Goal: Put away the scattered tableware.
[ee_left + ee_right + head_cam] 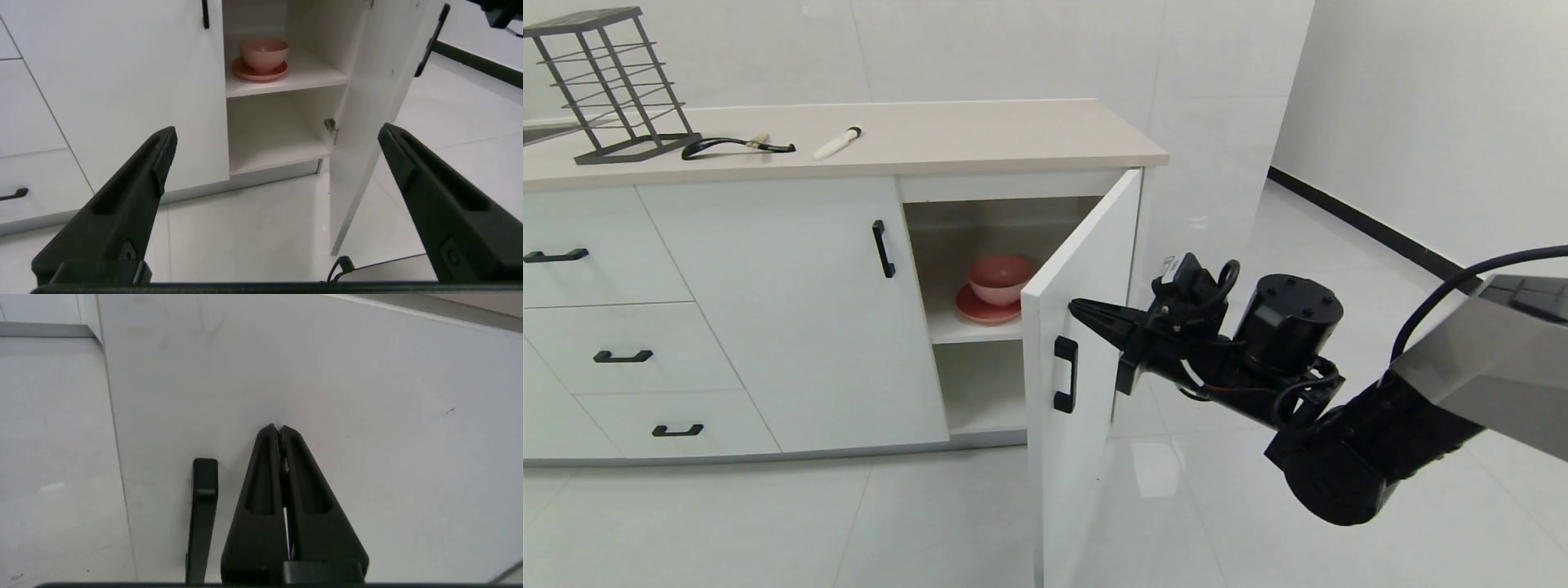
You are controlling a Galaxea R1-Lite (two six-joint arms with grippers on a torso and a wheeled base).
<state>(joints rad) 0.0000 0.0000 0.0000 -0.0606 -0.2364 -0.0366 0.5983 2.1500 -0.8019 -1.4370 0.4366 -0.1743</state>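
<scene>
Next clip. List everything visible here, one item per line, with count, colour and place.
bowl: 1, pink, on the plate, inside the cabinet
plate: 1, pink, on the upper shelf
wire rack: 1, black, left end of the countertop
black utensil: 1, black, beside the rack
white utensil: 1, white, right of the black one
cabinet door: 1, white, swung open
door handle: 1, black, on the open door
drawers: 3, white, left of the cabinet
right gripper: 1, black, shut, by the door handle
left gripper: 1, black, open, facing the cabinet
</scene>
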